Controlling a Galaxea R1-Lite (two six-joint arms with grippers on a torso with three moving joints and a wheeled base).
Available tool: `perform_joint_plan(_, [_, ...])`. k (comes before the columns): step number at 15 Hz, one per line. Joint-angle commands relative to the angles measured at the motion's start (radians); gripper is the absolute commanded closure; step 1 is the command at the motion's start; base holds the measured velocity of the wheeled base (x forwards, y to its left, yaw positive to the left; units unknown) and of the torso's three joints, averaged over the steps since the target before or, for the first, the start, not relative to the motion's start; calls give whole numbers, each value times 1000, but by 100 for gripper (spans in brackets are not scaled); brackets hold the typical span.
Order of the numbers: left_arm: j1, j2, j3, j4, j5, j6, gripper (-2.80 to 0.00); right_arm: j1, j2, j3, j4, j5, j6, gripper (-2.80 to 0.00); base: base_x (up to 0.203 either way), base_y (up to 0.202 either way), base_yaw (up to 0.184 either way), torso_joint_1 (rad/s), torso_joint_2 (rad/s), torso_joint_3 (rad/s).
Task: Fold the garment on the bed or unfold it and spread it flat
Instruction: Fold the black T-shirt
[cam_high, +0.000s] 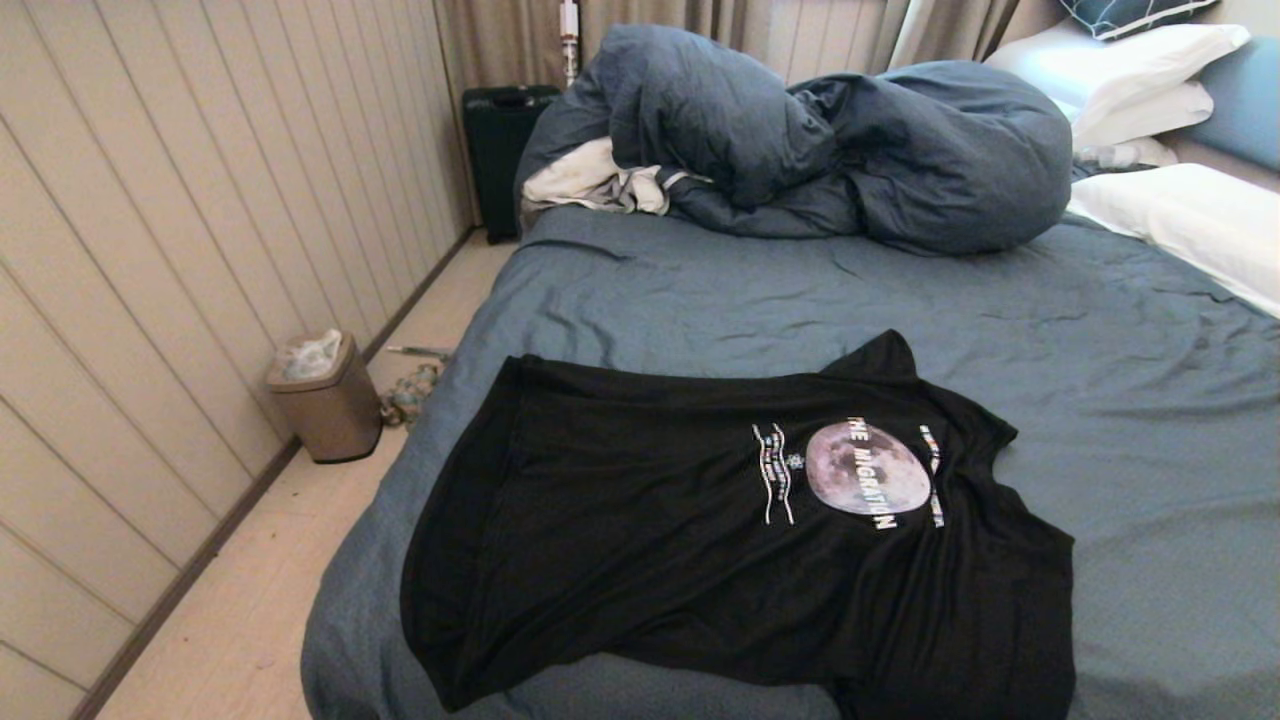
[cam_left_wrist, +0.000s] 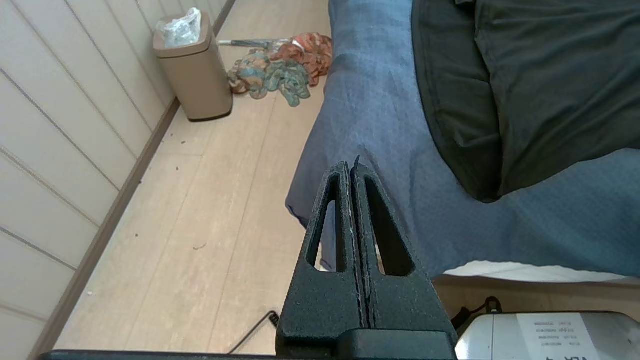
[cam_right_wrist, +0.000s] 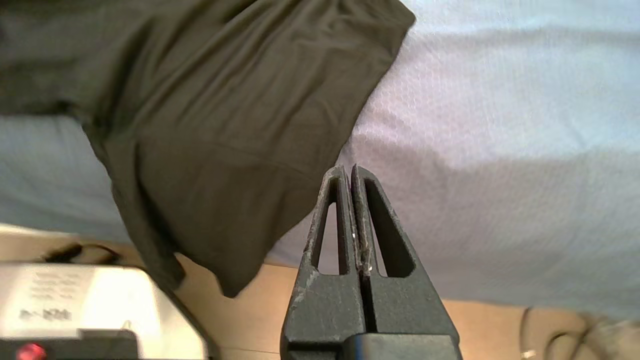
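You have the garment (cam_high: 720, 530) spread print-up on the bed (cam_high: 1150, 420), its lower sleeve hanging off the bed's near edge; expect light, limp, clingy fabric, so pinch hem corners or shoulders; the chest reads "THE MIGRATION"; left gripper (cam_left_wrist: 351, 167) and right gripper (cam_right_wrist: 348, 172) are clenched, empty, beside that edge.

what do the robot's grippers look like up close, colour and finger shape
Both the left gripper and the right gripper look alike: matte black, rough-textured fingers, each a tapering wedge with a long triangular cut-out. Pale scuffs line the inner edges. No cables or markings show on them.
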Motion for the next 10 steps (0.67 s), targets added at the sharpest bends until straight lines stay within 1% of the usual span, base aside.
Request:
perform_joint_plan(1, [0, 2, 0, 2, 0, 1, 0, 33, 0, 0, 6, 1, -8, 0, 0, 0, 0, 0, 0, 0])
perform_joint_plan(2, [0, 2, 0, 3, 0, 2, 0, 108, -9, -1, 12, 1, -2, 0, 0, 0, 0, 0, 0, 0])
perform_joint_plan(3, [0, 2, 0, 3, 0, 2, 0, 164, -18, -1, 15, 1, 3, 0, 0, 0, 0, 0, 0, 0])
perform_joint_plan(4, [0, 2, 0, 3, 0, 2, 0, 179, -43, -1, 18, 1, 9, 0, 0, 0, 0, 0, 0, 0])
perform_joint_plan(7, [0, 2, 4, -9, 8, -2, 0, 147, -243, -1, 20, -5, 51, 0, 0, 0, 0, 0, 0, 0])
perform_joint_plan(9, [0, 2, 6, -17, 12, -11, 0, 134, -265, 0, 20, -21, 112, 0, 0, 0, 0, 0, 0, 0])
perform_joint_plan(10, [0, 2, 6, -17, 11, -12, 0, 132, -262, 0, 20, -25, 129, 0, 0, 0, 0, 0, 0, 0])
